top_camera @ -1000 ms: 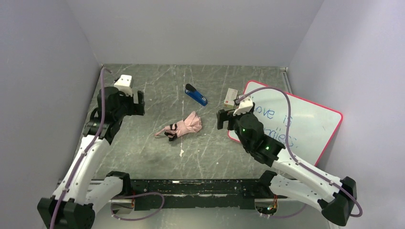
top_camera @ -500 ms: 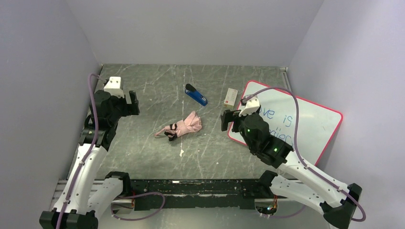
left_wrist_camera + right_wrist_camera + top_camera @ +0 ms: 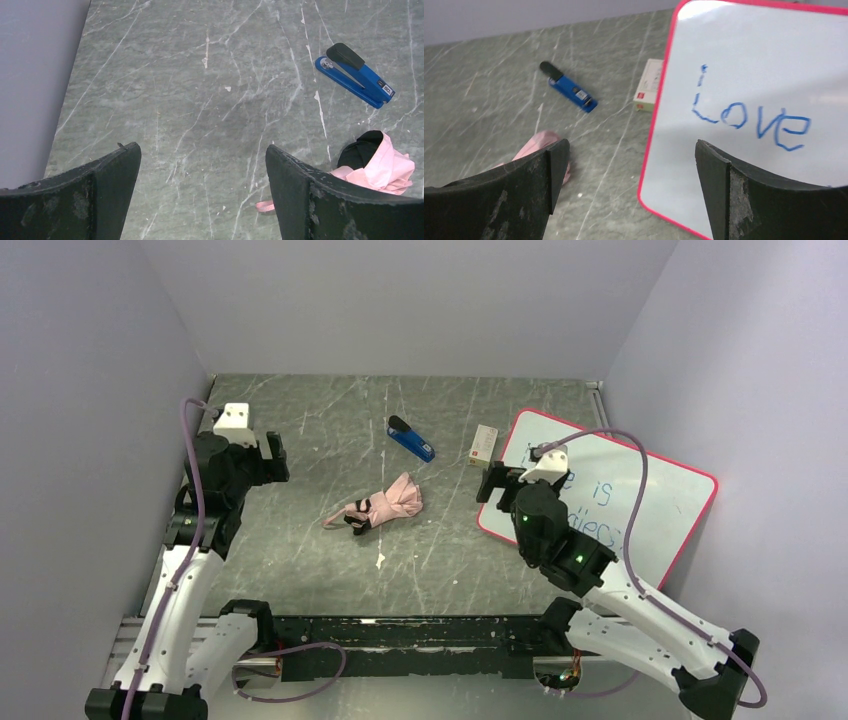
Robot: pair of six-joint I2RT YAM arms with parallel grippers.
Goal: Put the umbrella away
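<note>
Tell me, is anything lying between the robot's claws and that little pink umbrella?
Nothing visible does. Only bare table lies between the umbrella and the left jaws, and likewise the right jaws; both stand open and empty. The blue stapler sits farther back, off both paths.

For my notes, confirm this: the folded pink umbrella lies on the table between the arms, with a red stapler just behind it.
The stapler is blue, not red; the left wrist view shows it. The rest about the umbrella stands.
</note>
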